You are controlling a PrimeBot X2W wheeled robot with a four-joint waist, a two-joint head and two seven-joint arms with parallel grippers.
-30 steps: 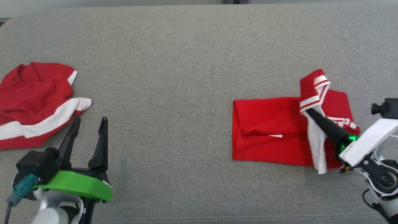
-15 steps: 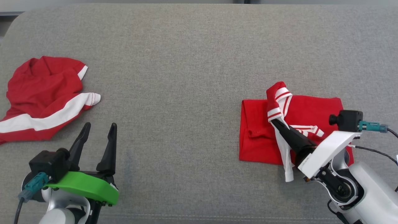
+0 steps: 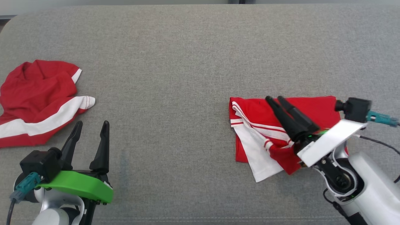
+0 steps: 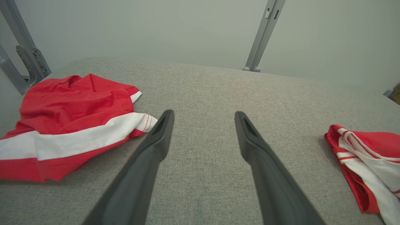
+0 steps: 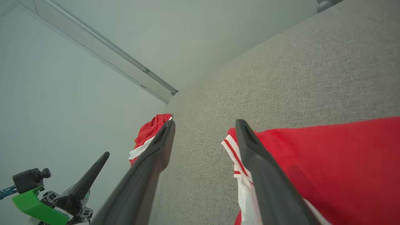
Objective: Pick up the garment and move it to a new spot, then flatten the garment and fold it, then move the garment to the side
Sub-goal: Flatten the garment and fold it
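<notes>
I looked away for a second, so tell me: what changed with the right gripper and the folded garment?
The right gripper carried the striped flap leftward across the folded garment, then opened its jaws and let go; the flap now lies on the garment's left part. The left gripper stayed open and idle, and the crumpled garment stayed put.
</notes>
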